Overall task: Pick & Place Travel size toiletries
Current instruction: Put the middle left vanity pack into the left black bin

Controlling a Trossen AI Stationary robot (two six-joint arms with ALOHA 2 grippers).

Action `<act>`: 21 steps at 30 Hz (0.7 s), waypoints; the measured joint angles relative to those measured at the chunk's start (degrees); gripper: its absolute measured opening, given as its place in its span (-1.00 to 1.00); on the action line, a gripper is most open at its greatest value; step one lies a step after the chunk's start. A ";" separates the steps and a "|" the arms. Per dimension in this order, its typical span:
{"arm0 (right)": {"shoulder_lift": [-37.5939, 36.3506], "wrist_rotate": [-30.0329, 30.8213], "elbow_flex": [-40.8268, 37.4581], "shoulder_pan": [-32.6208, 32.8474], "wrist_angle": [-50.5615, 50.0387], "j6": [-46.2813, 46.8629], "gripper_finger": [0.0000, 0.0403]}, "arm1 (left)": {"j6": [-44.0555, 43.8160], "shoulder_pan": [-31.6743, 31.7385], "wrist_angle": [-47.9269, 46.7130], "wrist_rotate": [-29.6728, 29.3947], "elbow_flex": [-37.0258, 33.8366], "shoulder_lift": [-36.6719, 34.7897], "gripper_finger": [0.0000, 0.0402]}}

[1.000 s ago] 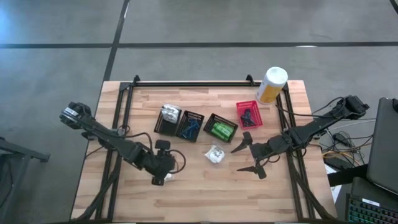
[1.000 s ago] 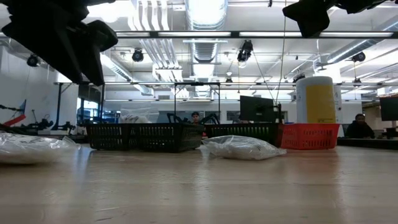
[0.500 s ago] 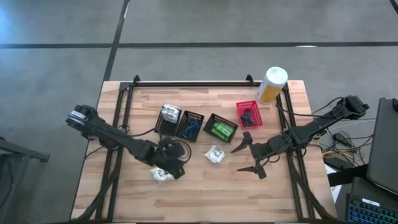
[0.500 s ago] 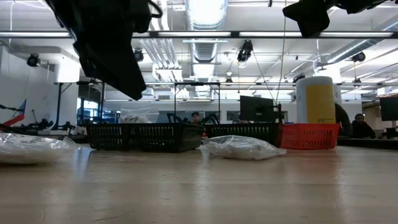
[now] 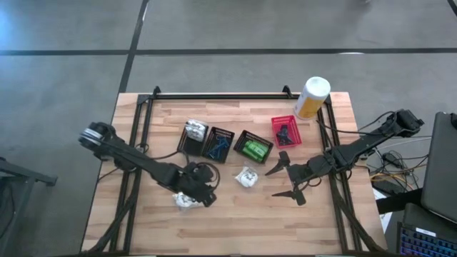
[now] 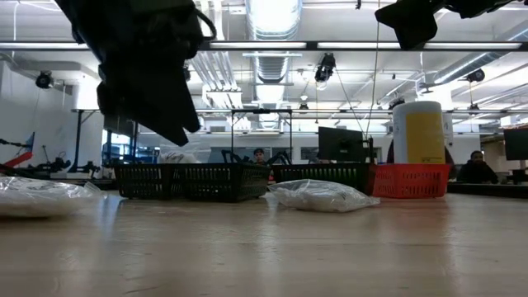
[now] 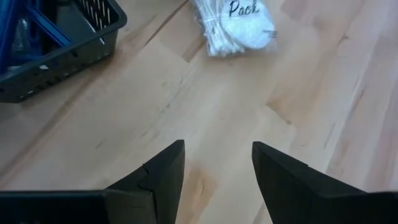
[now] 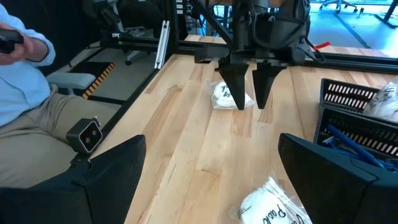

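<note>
Two white clear-wrapped toiletry lumps lie on the wooden table: one (image 5: 184, 202) at the near left, one (image 5: 247, 177) in the middle. My left gripper (image 5: 208, 197) hangs open above bare wood between them, tilted down toward the middle lump (image 7: 239, 25), with nothing between its fingers. My right gripper (image 5: 285, 180) waits wide open to the right of the middle lump. More toiletries sit in the baskets: a white lump (image 5: 194, 130), blue items (image 5: 218, 145), green packets (image 5: 253, 149) and a dark item (image 5: 285, 132).
Three black mesh baskets (image 5: 230, 135) and a red one (image 5: 295, 128) stand in a row across the middle. A white-and-yellow canister (image 5: 312, 96) stands at the far right. A seated person (image 8: 25, 99) is beyond the table's near side. Bare wood spans the near edge.
My left gripper has moved toward the table's right and sunk a little, away from the near-left lump and toward the middle one, rolling about its own axis on the way. Both lumps have stayed where they lay.
</note>
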 joint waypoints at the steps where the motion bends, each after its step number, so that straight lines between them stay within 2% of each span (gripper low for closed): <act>1: 0.00 0.00 0.00 0.01 -0.02 -0.02 0.81 | -0.07 0.00 0.01 0.03 0.00 0.28 -0.04; 5: 0.00 0.00 0.00 0.01 -0.02 -0.02 0.81 | -0.01 0.00 0.61 -0.16 -0.04 1.25 -0.04; 11: 0.00 0.00 0.00 0.01 -0.02 -0.02 0.81 | -1.47 0.00 4.20 -3.75 -0.04 2.02 -0.04; 15: 0.00 0.00 0.00 -0.01 -0.02 -0.02 0.81 | -6.44 -0.21 1.34 -7.73 -0.04 2.04 -0.04; 18: 0.00 -0.01 0.00 -0.01 -0.01 -0.02 0.81 | -9.61 -0.43 0.63 -8.23 0.03 2.70 -0.04; 21: 0.00 0.00 0.00 0.01 0.00 -0.02 0.81 | -13.14 -0.66 -4.30 -8.28 2.67 5.04 -0.04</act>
